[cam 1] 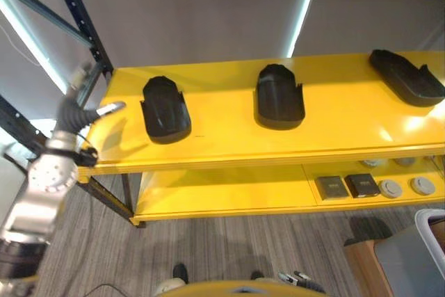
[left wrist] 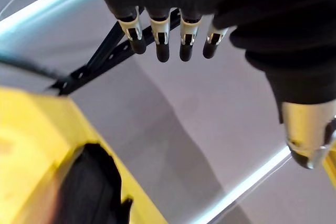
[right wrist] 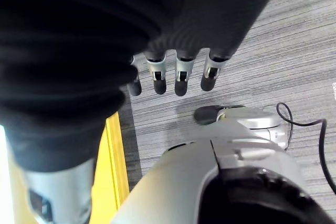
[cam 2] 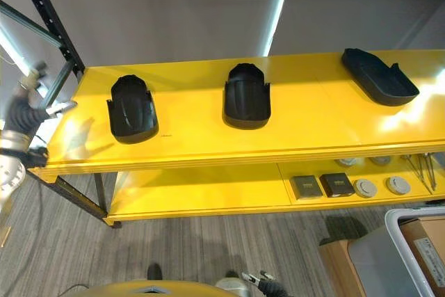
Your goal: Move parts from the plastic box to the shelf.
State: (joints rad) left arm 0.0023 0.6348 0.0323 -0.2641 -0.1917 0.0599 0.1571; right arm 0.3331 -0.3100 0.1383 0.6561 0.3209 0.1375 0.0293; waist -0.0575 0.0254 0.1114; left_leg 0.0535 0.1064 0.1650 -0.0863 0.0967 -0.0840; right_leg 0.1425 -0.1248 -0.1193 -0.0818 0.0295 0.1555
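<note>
Yellow shelf (cam 1: 229,140), top board: we log the left hand (left wrist: 173,35) empty, fingers straight, off its left end, beside the leftmost black part (cam 1: 165,109) (long axis front-to-back).

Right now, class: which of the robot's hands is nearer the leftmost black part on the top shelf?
Left. The left hand hovers open just beside the leftmost black part. The right hand hangs over the floor, away from it.
</note>
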